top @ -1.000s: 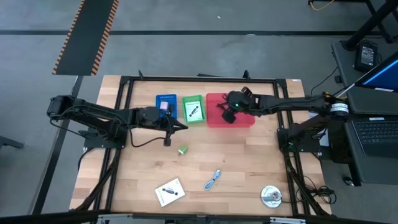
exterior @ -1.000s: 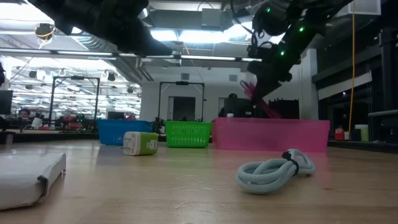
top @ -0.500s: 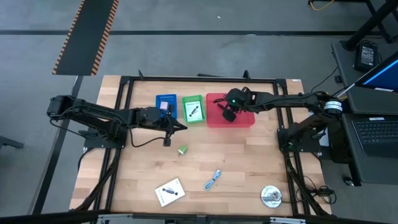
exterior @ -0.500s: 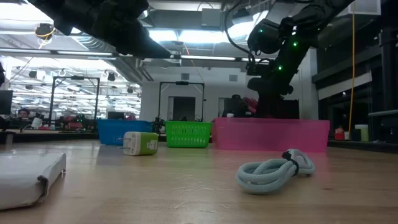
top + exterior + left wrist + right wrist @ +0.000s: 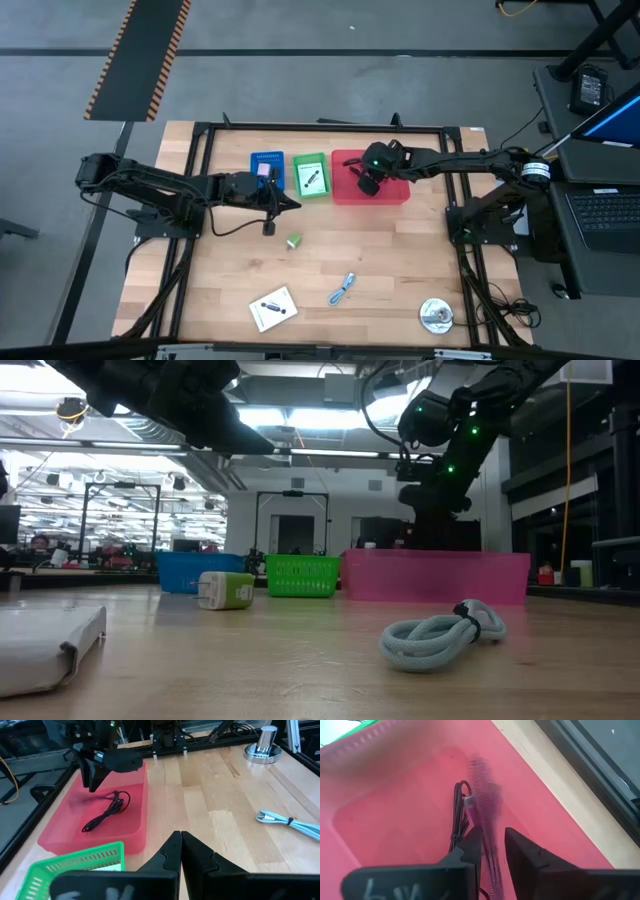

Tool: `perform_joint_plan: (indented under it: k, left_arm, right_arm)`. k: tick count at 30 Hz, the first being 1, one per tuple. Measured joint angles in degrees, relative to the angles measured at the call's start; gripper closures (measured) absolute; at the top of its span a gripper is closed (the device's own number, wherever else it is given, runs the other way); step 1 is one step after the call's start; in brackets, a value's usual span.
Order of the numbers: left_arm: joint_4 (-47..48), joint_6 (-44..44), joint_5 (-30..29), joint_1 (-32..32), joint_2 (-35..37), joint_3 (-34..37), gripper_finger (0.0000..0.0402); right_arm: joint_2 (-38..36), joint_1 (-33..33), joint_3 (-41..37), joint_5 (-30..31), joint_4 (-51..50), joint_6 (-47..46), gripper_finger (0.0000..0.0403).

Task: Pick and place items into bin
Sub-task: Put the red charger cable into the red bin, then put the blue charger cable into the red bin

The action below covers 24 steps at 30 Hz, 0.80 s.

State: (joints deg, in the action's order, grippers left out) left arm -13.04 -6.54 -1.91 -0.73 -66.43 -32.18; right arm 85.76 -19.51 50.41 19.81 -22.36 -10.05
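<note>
My right gripper [image 5: 492, 851] hangs over the red bin [image 5: 392, 193], pointing steeply down, its fingers a little apart. A maroon cable [image 5: 482, 785] shows as a blur running through that gap toward the bin floor. A black cable [image 5: 107, 812] lies on that floor. My left gripper [image 5: 180, 841] is shut and empty above the table, near the green bin [image 5: 310, 175]. On the wood lie a green-white piece [image 5: 293, 241], a light-blue cable loop [image 5: 342, 289] and a white packet [image 5: 273, 308]. My right gripper has the blurred maroon cable [image 5: 487, 827] passing between its two fingers from above. I cannot tell whether either finger touches it. The cable's lower part reaches down into the red bin.
A blue bin [image 5: 266, 167] stands left of the green one, both along the far side. A round silver object [image 5: 435, 315] sits at the near right corner. A black frame [image 5: 200, 180] borders the tabletop. Bare wood lies between the bins and the near items.
My right gripper has sunk toward the red bin and shifted slightly toward the table's left. The maroon cable, which hung from it above the bin's wall in the low view, has dropped out of sight behind that wall.
</note>
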Motion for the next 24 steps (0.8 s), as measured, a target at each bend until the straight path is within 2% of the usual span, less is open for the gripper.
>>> perform_joint_plan:
  k: [11, 18, 24]
  left_arm:
    - [0.0, -0.1, 0.0, 0.0, 0.0, 0.0, 0.0396]
    - [0.0, -0.2, 0.0, 0.0, 0.0, 0.0, 0.0396]
    - [0.0, -0.2, 0.0, 0.0, 0.0, 0.0, 0.0396]
  right_arm:
    - [-0.8, 0.9, 0.2, 0.0, 2.4, 4.2, 0.0327]
    - [-2.5, 5.3, 3.7, -0.3, 2.5, 7.6, 0.0327]
    - [-2.8, 10.9, 5.7, -8.6, 2.5, 12.3, 0.0327]
